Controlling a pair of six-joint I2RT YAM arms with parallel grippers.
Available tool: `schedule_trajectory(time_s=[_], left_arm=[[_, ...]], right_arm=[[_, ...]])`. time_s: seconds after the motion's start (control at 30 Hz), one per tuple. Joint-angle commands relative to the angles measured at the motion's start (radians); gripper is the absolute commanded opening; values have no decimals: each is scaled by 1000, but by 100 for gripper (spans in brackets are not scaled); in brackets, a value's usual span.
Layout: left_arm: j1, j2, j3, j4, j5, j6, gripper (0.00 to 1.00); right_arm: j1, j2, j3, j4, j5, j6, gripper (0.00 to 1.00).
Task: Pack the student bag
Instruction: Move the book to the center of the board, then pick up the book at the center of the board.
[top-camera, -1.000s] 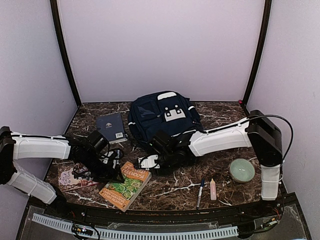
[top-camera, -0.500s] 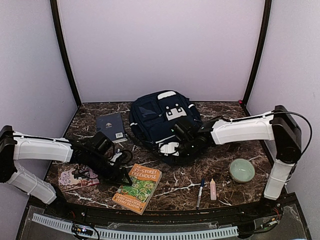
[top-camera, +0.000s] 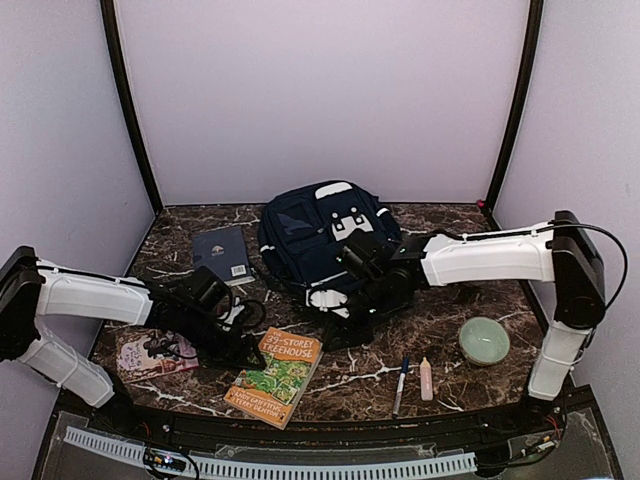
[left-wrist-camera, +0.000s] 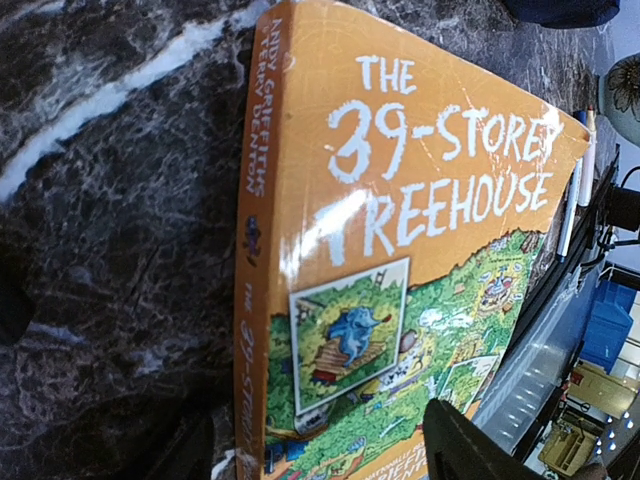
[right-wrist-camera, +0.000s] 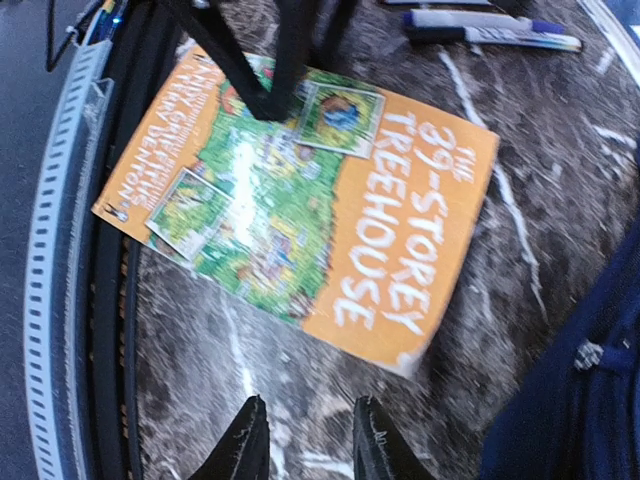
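The student bag, a navy backpack with a white patch, lies at the back centre of the table; its blue fabric shows at the lower right in the right wrist view. My right gripper hovers just in front of the bag, over bare marble. Its jaws stand a little apart with nothing between them. My left gripper is at the left edge of the orange "39-Storey Treehouse" book. It is open, one finger over the cover, the other off the spine side.
A dark blue hardcover book lies left of the bag, and a pink illustrated book lies under the left arm. A marker, a pink tube and a green bowl sit at the front right.
The orange book has slid right and a little nearer, with my left gripper following it. My right gripper has lifted away from the book, and its jaws have narrowed.
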Motion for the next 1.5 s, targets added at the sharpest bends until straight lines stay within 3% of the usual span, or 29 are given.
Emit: schedule_trajectory(time_s=[0.0,0.17,0.37,0.57,0.87,1.0,1.1,1.2,1.27,1.37,1.47], left_arm=[[4,20,-34,76,50,-9,71],[3,29,-74,162,123,-68,56],[2,1,-125,230,198,-108,55],[1,104,-125,319,330,-124,55],[-8,131,-125,340,317,-114,57],[-8,115,-134,316,278,-130,61],[-8,100,-142,326,280,-141,60],[-8,92,-150,339,272,-153,59],[-8,91,-153,349,272,-160,57],[-8,98,-170,415,291,-181,45],[-10,101,-182,435,289,-204,44]], right_arm=[[83,67,90,11,-140,76,28],[96,149,85,62,-110,100,21],[79,169,-3,65,-10,70,18],[11,224,-30,85,80,96,17],[-95,225,30,69,38,90,20],[-133,180,28,15,-13,101,24],[-154,137,36,-69,-178,84,41],[-156,125,36,-81,-339,140,50],[-155,158,58,-88,-399,208,52],[-156,242,108,-110,-407,274,53],[-155,263,111,-61,-396,321,53]])
